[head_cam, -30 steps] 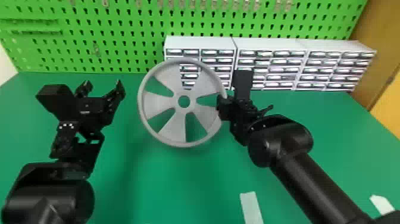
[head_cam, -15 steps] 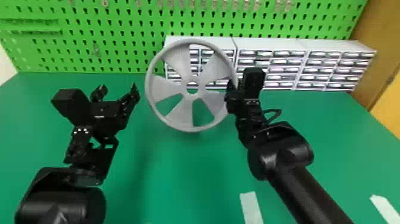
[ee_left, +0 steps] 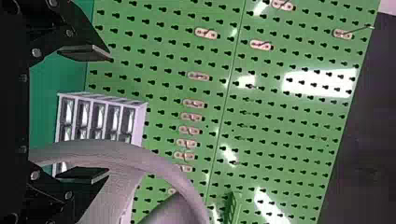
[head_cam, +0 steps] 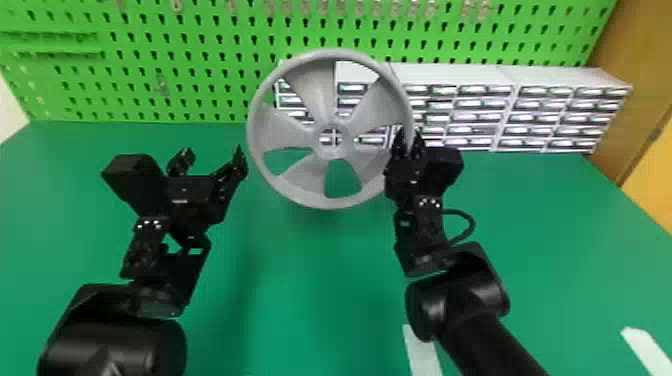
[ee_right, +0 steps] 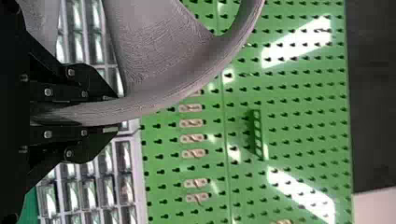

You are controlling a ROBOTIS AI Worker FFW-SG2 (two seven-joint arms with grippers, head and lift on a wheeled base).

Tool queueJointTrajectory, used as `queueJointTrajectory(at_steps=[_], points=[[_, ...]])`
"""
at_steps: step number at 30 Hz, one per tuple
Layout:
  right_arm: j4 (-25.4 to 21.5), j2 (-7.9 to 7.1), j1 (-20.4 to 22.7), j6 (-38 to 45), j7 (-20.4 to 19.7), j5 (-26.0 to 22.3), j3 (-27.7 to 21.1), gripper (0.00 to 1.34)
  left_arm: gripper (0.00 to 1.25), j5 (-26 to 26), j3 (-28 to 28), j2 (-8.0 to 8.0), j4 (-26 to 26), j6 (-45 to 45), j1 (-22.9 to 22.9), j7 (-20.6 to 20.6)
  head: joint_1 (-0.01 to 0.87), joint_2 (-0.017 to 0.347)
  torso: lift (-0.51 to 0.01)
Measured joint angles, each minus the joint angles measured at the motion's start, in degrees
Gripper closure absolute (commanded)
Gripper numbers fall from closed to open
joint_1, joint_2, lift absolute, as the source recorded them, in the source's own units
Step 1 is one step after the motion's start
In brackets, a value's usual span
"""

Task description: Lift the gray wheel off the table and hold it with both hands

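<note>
The flat black fingers [ee_right: 91,81] of the right gripper [head_cam: 407,142] are closed on the rim of the gray, round, five-spoked wheel [head_cam: 312,95], one on each face, with the band running between them in the right wrist view. The left gripper [head_cam: 214,156] has its fingers [ee_left: 84,52] spread wide, with nothing gripped. One of them is close to the wheel's left edge in the head view, and in the left wrist view it overlaps the wheel; whether it touches, I cannot tell.

The wheel is raised above the flat green counter [head_cam: 310,280], its face toward the head camera and its round hub opening near the middle. The right gripper has it by the side nearest the right arm. A black cable [head_cam: 472,225] loops out beside the right wrist.

Beyond the wheel, white cabinets of small drawers [head_cam: 460,77] stand side by side along the back of the counter, partly seen through the gaps between the spokes. Behind them rises a green perforated pegboard [head_cam: 200,35], which bears pale oblong hook plates [ee_left: 193,117] and a narrow green slotted bracket [ee_right: 257,135]. Two whitish strips [head_cam: 422,350] lie on the counter, one near the right forearm and one farther right. An orange-brown panel [head_cam: 635,95] stands past the counter's right edge.
</note>
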Motion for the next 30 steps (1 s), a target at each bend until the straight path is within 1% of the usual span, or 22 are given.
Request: queueJointTrajectory(at_steps=[5, 7, 15, 24, 26, 30], points=[[0.7, 0.45, 1.1, -5.8, -3.1, 1.0, 0.8, 1.22, 0.38, 0.2, -0.3, -0.01, 0.0, 0.0, 0.0, 0.2, 0.711, 0.015, -0.098], [0.7, 0.47, 1.5, -6.9, -3.7, 1.5, 0.8, 1.22, 0.38, 0.3, -0.4, -0.03, 0.0, 0.0, 0.0, 0.3, 0.711, 0.015, -0.098], [0.7, 0.49, 1.8, -8.2, -3.7, 2.2, 1.8, 1.22, 0.38, 0.4, -0.8, -0.05, 0.2, 0.1, 0.1, 0.7, 0.711, 0.015, -0.098], [0.7, 0.49, 1.5, -8.4, -3.7, 3.2, 1.6, 1.22, 0.39, 0.9, -1.6, -0.08, 0.3, 0.1, 0.4, 0.9, 0.711, 0.015, -0.098], [0.7, 0.49, 1.4, -8.5, -3.7, 3.4, 1.5, 1.22, 0.39, 1.0, -1.9, -0.09, 0.3, -0.2, 0.7, 1.5, 0.711, 0.015, -0.098], [0.7, 0.49, 1.3, -8.6, -3.8, 4.3, 1.5, 1.22, 0.4, 1.6, -3.8, -0.09, 1.2, -3.3, 1.4, 5.0, 0.711, 0.015, -0.098]])
